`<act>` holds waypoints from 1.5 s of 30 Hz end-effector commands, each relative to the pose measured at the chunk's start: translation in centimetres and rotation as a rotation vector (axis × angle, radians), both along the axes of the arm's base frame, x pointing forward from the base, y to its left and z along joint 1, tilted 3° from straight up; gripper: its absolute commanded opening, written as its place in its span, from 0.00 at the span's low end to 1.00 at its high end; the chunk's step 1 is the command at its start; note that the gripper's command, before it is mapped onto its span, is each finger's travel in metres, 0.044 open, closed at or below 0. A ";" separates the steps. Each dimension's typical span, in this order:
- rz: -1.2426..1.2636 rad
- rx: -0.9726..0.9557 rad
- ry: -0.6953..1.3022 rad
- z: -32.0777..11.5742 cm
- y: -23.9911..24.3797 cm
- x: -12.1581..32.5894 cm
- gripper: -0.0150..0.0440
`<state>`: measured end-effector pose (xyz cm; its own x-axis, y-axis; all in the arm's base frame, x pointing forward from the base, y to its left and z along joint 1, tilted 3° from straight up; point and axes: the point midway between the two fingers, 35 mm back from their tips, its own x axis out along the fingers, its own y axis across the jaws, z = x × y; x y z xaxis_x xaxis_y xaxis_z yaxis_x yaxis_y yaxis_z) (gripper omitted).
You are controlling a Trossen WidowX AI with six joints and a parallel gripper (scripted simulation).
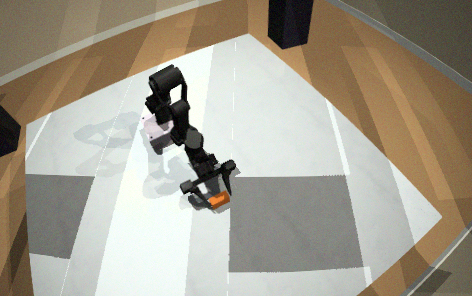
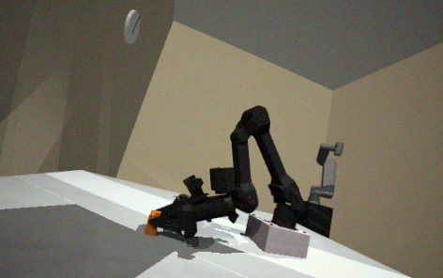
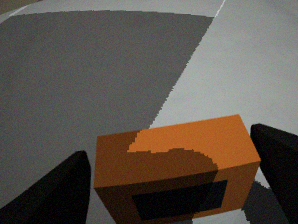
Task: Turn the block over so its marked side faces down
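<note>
The orange block stands on a narrow side, slightly tilted, at or just above the table; the contact is too small to tell. Its dark marked side faces back toward the wrist camera and shows foreshortened in the wrist view; it is not turned down flat. My gripper is open, its fingers on either side of the block. A narrow gap shows at the left finger in the wrist view; the right finger is very close to the block's edge.
The arm's pale base stands behind the gripper. Dark grey patches lie across the table surface. Dark posts stand beyond the table, and a second grey arm shows behind the base.
</note>
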<state>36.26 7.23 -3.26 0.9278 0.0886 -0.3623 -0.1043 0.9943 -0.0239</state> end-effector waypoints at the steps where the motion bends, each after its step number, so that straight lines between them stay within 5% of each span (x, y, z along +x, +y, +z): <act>1: -0.002 -0.005 0.001 0.0 -0.1 0.0 1.00; 34: -0.003 -0.006 0.005 0.0 0.0 0.0 1.00; 45: -0.019 -0.046 0.329 3.0 0.2 1.4 1.00</act>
<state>37.61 7.37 -2.75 0.8710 0.0678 -0.4865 -0.1004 0.9941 -0.0412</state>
